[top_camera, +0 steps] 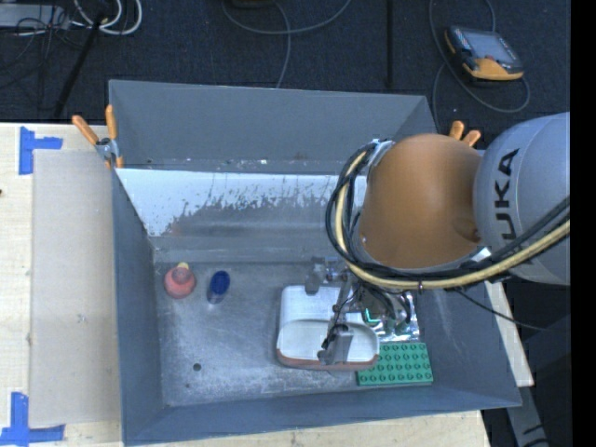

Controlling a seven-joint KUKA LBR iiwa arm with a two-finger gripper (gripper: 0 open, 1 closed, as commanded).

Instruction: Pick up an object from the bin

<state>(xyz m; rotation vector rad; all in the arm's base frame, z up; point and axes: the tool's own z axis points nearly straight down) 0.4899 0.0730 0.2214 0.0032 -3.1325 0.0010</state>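
Nearest the bin's (140, 361) front wall, at the right of the floor, lies a green studded plate (399, 363). It is flat, with its long axis running left to right along that wall. Its left end touches the near right corner of a white rounded slab (300, 317) with a reddish-brown edge along its near side.

This white slab lies flat on the floor, right of the middle. It is close to square, and its slightly longer side seems to run left to right, roughly parallel to the front wall. Which end is its front cannot be told.

The end effector (335, 343) is down on the slab's right half, its dark tip over the near right part of the white top. Whether it is spread or pressed together cannot be told, and nothing can be seen pinched in it.

Well apart to the left, further back on the floor, a small pink piece with an orange top (180, 280) stands just beside a small blue piece (218, 286).

Above the slab, the arm's orange cover (419, 203) and its looped black and yellow cables (341, 214) hang in from the right.
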